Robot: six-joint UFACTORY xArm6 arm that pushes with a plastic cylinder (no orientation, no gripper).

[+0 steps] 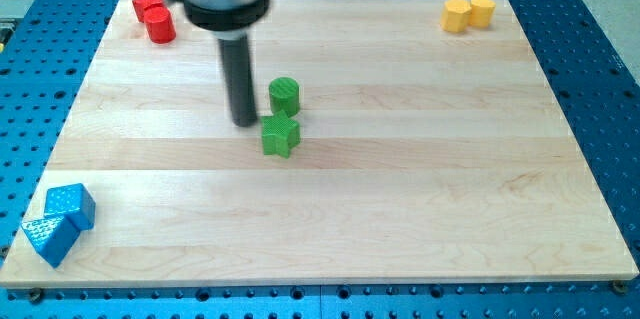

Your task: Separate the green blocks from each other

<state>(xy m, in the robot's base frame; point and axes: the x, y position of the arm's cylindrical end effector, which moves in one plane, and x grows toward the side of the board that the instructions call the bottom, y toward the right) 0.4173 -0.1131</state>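
A green cylinder [284, 95] stands near the middle of the wooden board [420, 159]. A green star-shaped block [280, 136] sits just below it, nearly touching it. My tip [245, 120] is the lower end of the dark rod, just left of the two green blocks, level with the gap between them and close to the star block's upper left.
Two red blocks [154, 16] sit together at the top left corner. Two yellow blocks [468, 11] sit together at the top right corner. Two blue blocks [58, 221] sit together at the bottom left corner. The board lies on a blue perforated table.
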